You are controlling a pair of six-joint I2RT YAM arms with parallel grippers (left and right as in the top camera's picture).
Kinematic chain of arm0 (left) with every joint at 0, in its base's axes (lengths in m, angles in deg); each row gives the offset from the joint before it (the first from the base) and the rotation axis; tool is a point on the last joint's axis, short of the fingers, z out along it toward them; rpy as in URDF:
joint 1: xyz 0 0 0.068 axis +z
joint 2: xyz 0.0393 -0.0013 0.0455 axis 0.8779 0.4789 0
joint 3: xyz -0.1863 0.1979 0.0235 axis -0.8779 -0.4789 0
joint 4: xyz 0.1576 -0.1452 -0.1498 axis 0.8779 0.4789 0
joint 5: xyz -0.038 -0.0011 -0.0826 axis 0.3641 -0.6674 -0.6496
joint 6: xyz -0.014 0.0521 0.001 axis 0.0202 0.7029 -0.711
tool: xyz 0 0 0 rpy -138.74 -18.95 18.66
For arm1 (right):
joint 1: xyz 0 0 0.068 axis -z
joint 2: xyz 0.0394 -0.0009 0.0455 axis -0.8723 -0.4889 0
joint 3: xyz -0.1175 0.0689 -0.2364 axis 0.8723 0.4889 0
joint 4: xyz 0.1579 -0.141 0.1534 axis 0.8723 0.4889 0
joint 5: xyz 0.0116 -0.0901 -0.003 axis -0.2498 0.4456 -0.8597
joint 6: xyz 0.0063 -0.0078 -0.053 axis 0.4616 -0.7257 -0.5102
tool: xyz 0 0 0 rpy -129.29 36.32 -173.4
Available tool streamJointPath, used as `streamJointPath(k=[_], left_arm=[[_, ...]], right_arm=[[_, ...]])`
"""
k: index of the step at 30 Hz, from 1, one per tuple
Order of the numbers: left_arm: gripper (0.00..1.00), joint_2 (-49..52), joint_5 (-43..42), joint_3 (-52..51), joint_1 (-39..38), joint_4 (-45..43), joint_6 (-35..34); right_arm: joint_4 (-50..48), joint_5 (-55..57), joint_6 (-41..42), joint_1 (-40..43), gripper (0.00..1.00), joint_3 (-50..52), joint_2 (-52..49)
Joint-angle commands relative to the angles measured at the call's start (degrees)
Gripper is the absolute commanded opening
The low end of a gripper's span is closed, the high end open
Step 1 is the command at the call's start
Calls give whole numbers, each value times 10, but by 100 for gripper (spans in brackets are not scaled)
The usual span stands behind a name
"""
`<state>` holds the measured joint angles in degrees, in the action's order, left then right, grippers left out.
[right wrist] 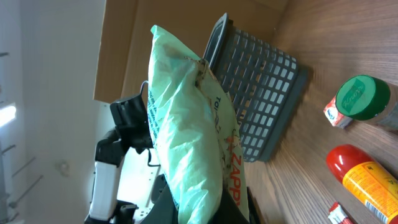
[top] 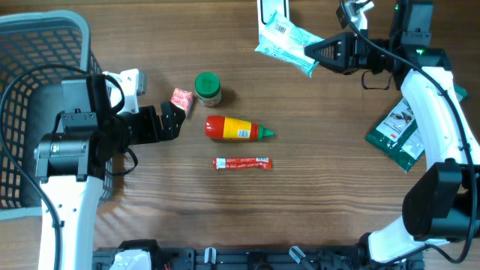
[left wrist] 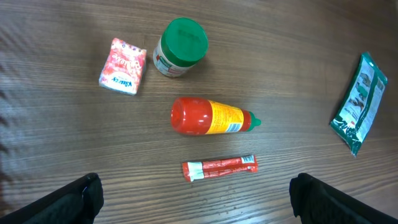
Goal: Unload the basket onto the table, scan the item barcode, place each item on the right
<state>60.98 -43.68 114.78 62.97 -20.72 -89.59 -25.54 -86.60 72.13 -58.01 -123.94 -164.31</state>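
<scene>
Packet (top: 289, 43), pale green, runs diagonally out from your right fingers (top: 321, 51), which clench its end. Its barcode label (top: 279, 28) faces up. Your left fingers (top: 174, 112) are released.

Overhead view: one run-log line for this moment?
left jaws: open, empty | right jaws: shut on pale green packet | sauce bottle: lying on table

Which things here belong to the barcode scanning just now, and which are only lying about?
In the job: right gripper, shut on the pale green packet, whose barcode label shows from overhead.

Lying about: small red packet, green-lidded jar, red and yellow bottle, red sachet, dark green packet, basket. The left gripper hangs open, holding nothing.
</scene>
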Motion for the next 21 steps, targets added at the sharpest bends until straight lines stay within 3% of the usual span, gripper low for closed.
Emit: streamJointPath(k=[1,5,7,8,11,15,18,21], left_arm=[[100,-1,5,4,2,-1,13],[100,-1,5,4,2,-1,13],[100,-1,5,4,2,-1,13],[100,-1,5,4,2,-1,13],[100,-1,5,4,2,-1,13],[100,-1,5,4,2,-1,13],[100,-1,5,4,2,-1,13],[100,-1,5,4,2,-1,13]], right_arm=[[-3,-25,1,1,4,1,-5],[-4,-15,0,1,4,1,-5],[-2,49,-41,-2,4,1,-5],[3,111,-68,-6,4,1,-5],[-5,434,-123,-46,4,1,-5],[-96,648,-180,-84,4,1,-5],[-152,848,-292,-126,4,1,-10],[-218,970,-422,-164,4,1,-36]])
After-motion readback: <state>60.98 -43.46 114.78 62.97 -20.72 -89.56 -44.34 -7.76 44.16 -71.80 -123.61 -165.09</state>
